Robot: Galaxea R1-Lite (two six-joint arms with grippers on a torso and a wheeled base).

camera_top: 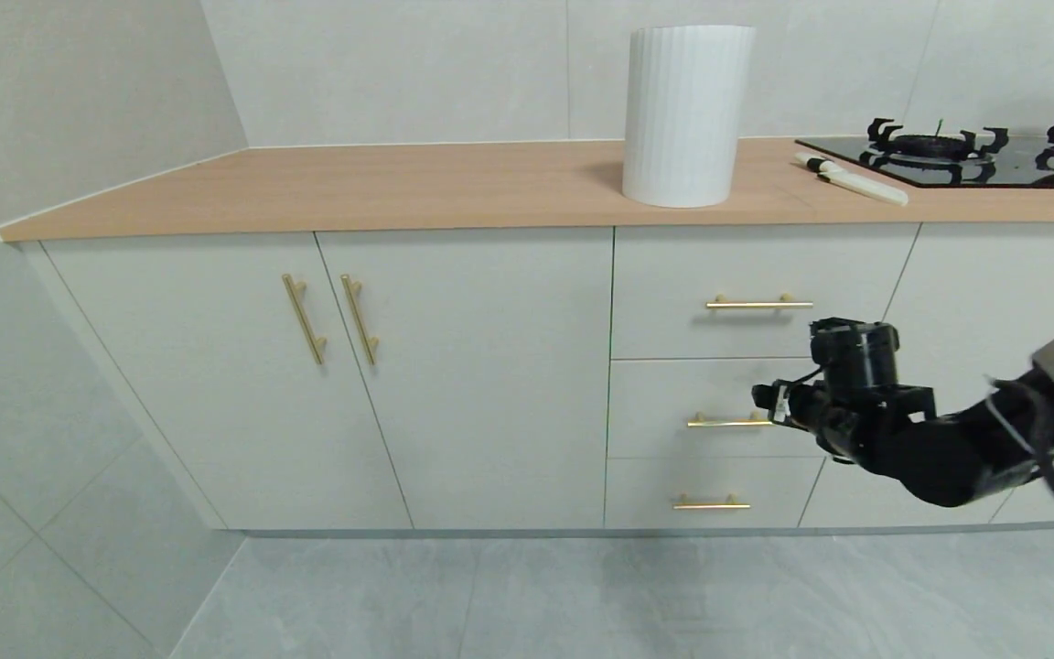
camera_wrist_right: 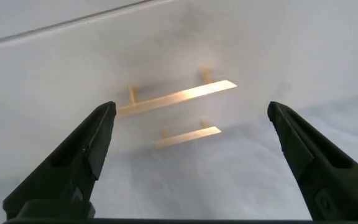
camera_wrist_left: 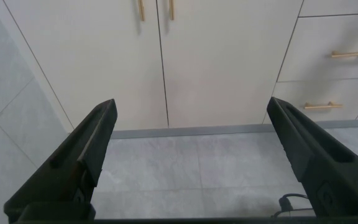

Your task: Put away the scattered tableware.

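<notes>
Your right end effector (camera_wrist_right: 190, 112): fingers spread wide, holding nothing. It sits low in front of the drawers, with the middle handle (camera_top: 730, 422) just ahead of it; you can't tell whether they touch.

Your left end effector (camera_wrist_left: 191, 107): fingers equally wide apart, empty, above the floor (camera_wrist_left: 185, 168) and facing the cabinet doors (camera_wrist_left: 229, 56).

Tableware: a knife (camera_top: 850, 180) lies flat on the bench (camera_top: 353, 188). It is just beside the hob (camera_top: 966, 160), near a white ribbed canister (camera_top: 687, 114), well apart from both end effectors.
</notes>
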